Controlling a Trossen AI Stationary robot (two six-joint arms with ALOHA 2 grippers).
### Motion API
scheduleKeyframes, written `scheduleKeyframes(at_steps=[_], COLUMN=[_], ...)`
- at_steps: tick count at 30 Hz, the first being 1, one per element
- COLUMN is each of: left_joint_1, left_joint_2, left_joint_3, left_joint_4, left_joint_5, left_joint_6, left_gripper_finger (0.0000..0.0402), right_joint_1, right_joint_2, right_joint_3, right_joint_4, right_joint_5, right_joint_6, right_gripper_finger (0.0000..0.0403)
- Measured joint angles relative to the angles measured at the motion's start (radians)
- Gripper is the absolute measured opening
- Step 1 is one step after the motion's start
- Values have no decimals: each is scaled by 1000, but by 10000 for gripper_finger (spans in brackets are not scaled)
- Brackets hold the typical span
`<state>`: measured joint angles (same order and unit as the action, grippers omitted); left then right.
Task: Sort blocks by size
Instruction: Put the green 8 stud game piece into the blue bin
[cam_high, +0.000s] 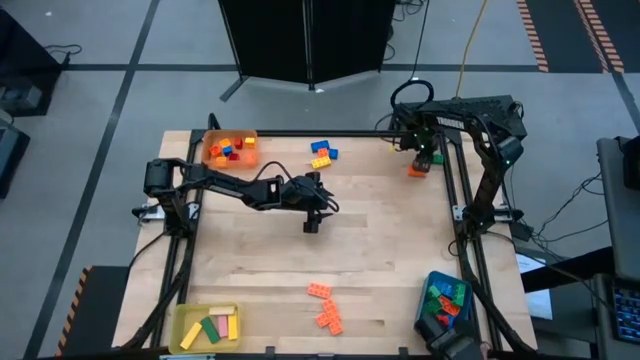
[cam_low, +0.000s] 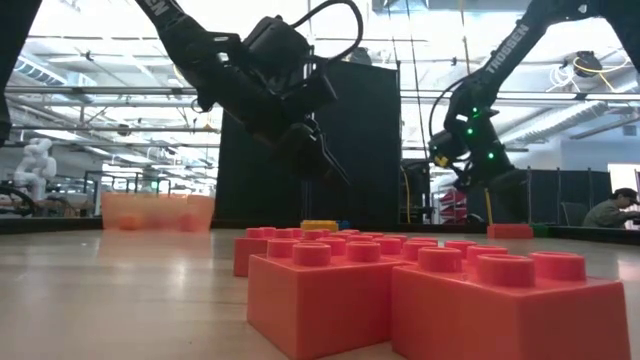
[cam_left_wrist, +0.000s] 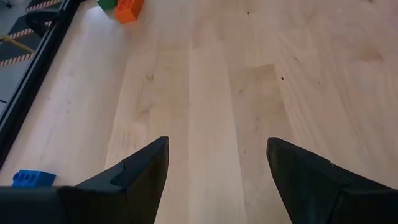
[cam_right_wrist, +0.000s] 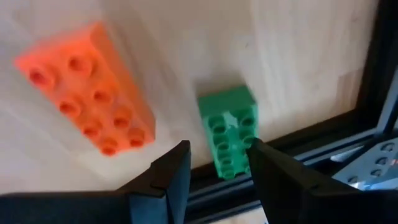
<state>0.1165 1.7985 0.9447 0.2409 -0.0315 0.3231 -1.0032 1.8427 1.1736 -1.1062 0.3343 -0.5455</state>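
A green block (cam_right_wrist: 229, 127) — a glossy studded brick — lies just beside an equally long orange block (cam_right_wrist: 87, 87) with eight studs in two rows, both on pale wood-grain table (cam_high: 380, 250) by its far right corner, against the dark frame rail. The right gripper (cam_right_wrist: 217, 168) hovers over the green one, fingers parted on either side, gripping nothing. The left gripper (cam_left_wrist: 217, 171) hangs mid-table, spread wide and empty. Three trays — orange (cam_high: 213, 141), yellow (cam_high: 186, 327), blue (cam_high: 436, 280) — hold sorted bricks.
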Motion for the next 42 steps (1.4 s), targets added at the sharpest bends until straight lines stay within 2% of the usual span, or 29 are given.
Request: scheduleKeyframes(at_steps=[10,15,21,32,42], left_joint_1=[1,1,2,3,2], left_joint_2=[0,0,0,0,0], left_joint_3=[0,0,0,0,0], left_joint_4=[41,48,69,76,81], left_joint_5=[0,0,0,0,0], left_joint_6=[24,26,33,33,33], left_gripper_finger=[272,272,272,272,272], right_joint_1=[-12,2,1,0,83], right_joint_2=[36,82,86,87,87], right_joint_3=[0,13,11,26,67], right_joint_4=[22,20,17,-10,-41], right_joint_5=[4,55,60,11,-6], right_joint_6=[14,46,55,54,43], right_gripper_finger=[155,155,144,125,106])
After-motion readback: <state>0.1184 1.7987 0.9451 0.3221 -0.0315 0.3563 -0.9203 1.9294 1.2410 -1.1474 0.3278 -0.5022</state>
